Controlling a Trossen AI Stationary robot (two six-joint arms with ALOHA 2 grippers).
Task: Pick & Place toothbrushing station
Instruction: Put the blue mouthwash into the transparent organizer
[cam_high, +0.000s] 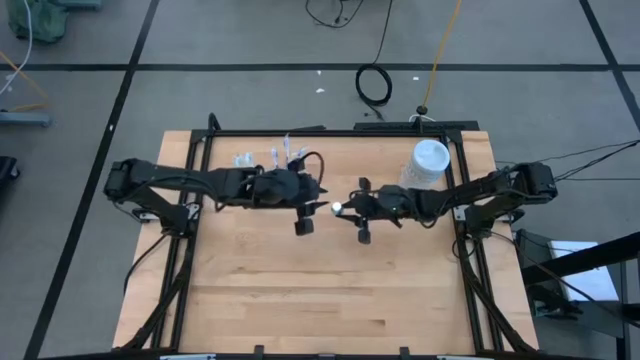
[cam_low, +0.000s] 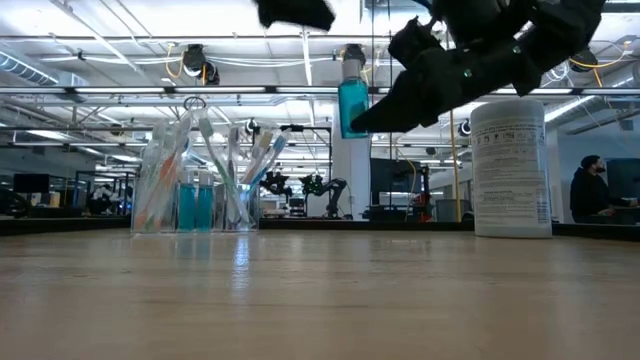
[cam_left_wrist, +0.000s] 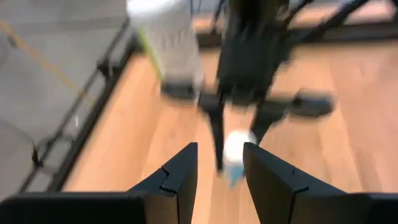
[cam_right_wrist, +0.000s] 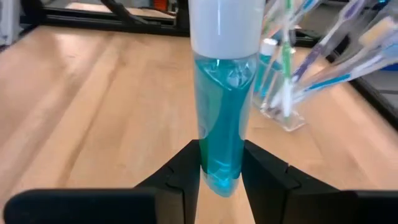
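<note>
My right gripper (cam_high: 347, 208) is shut on a teal-blue tube (cam_low: 352, 105) with a white cap (cam_high: 337, 208), held high above mid-table. My left gripper (cam_high: 322, 207) is open just to the left of the tube; in the left wrist view its fingers (cam_left_wrist: 180, 177) stand on either side of the cap (cam_left_wrist: 237, 145), which lies a little beyond them, blurred. A clear cup (cam_low: 195, 195) stands on its base at the far left. It holds several pastel toothbrushes (cam_low: 245, 160) and two teal tubes (cam_low: 195, 208). My right gripper pinches the tube's lower, flat end (cam_right_wrist: 221, 163) between its two fingers. The fingers come level from the table's right side. The tube stands upright above them, cap up (cam_right_wrist: 225, 25), lifted clear of the table.
A tall white cylindrical lidded container (cam_high: 428, 163) stands at the far right, close behind my right arm. The cup with toothbrushes also shows in the high view (cam_high: 275, 158), behind my left arm. The near half of the wooden table (cam_high: 330, 290) is bare.
</note>
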